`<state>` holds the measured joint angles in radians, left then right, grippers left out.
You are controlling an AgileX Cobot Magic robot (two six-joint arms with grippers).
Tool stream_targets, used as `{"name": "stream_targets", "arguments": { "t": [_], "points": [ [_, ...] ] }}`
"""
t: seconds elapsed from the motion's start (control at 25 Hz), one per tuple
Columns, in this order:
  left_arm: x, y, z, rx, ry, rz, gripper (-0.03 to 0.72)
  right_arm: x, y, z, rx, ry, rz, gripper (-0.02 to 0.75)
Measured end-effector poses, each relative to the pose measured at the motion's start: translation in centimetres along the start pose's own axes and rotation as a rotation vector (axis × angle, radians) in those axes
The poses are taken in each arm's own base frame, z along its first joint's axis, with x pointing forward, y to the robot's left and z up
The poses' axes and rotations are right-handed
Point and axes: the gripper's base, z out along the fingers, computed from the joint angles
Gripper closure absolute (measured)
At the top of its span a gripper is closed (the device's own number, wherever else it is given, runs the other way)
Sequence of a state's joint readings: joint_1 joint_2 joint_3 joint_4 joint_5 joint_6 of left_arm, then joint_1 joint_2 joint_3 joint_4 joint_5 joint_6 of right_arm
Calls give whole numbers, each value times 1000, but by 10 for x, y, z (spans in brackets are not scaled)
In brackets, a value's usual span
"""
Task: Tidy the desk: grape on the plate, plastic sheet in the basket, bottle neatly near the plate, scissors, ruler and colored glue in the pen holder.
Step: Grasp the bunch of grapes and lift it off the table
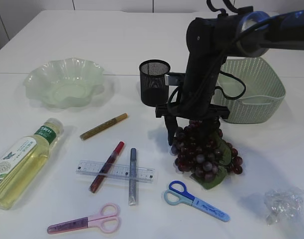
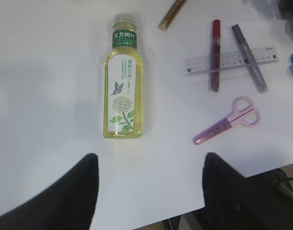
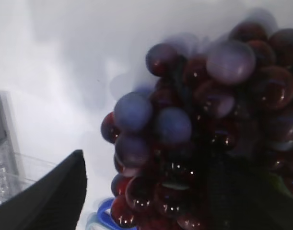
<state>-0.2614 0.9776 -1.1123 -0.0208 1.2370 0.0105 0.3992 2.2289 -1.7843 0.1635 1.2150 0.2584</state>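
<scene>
Dark red-purple grape bunch (image 1: 205, 154), glossy, with a green leaf at its near edge, lying on the white table (image 1: 271, 149) right of centre, near the green basket (image 1: 253, 89). Straddled from above by the right claw (image 1: 191, 130), spread wide, not clamped. Blue scissors (image 1: 195, 200) just nearer. Left claw (image 2: 148, 191) apart too, above the bottle (image 2: 123, 81). Plate (image 1: 64, 82) far left.

There were two scissors (image 1: 87, 223) (image 1: 195, 200), three glue sticks (image 1: 103, 126) (image 1: 107, 167) (image 1: 133, 176) (all lying flat), one ruler (image 1: 87, 168), one bottle (image 1: 21, 164) and one grape bunch (image 1: 204, 154).
</scene>
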Motion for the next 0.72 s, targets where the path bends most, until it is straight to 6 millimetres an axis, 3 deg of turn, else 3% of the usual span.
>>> {"name": "stream_targets", "arguments": {
  "t": [0.32,0.72],
  "points": [
    [0,0,0,0,1,0,188,-2,-1,24,20,49,8,143],
    [0,0,0,0,1,0,188,-2,-2,23,42,43,-2,167]
  ]
}}
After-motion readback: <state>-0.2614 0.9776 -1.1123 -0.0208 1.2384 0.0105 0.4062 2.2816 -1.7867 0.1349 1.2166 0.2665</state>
